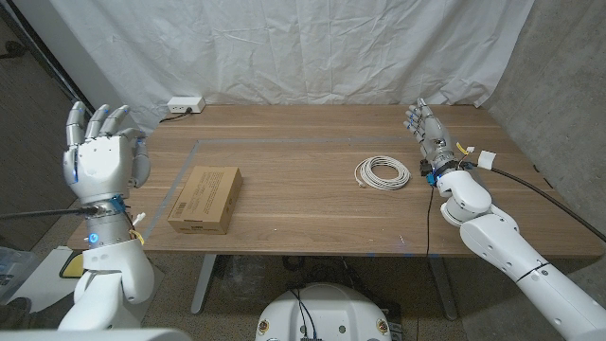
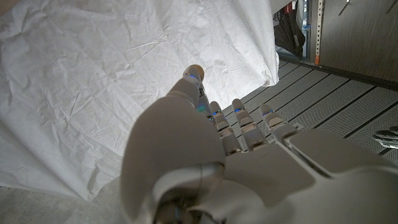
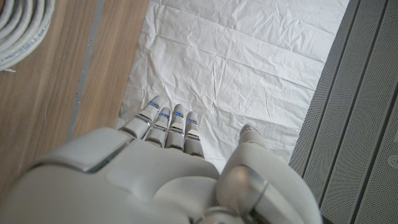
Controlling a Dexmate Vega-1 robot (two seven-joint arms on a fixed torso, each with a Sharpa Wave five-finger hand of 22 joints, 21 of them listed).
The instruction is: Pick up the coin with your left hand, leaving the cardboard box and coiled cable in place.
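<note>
Raised off the tabletop's left edge, my left hand [image 1: 98, 157] holds the coin between thumb and index finger. The coin is visible to me at my fingertips; the cardboard box [image 1: 205, 198] near that edge and the coiled cable [image 1: 382, 173] lie untouched.

coiled cable [image 3: 22, 28]: cut off by frame edge | left hand [image 2: 205, 162]: palm side hidden

Lab, white backdrop sheet [image 1: 284, 47], wooden table [image 1: 312, 199]

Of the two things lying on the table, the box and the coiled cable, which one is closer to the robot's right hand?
The white coiled cable. It lies just beside the right hand on the table's right part, while the cardboard box sits far over on the left part.
</note>
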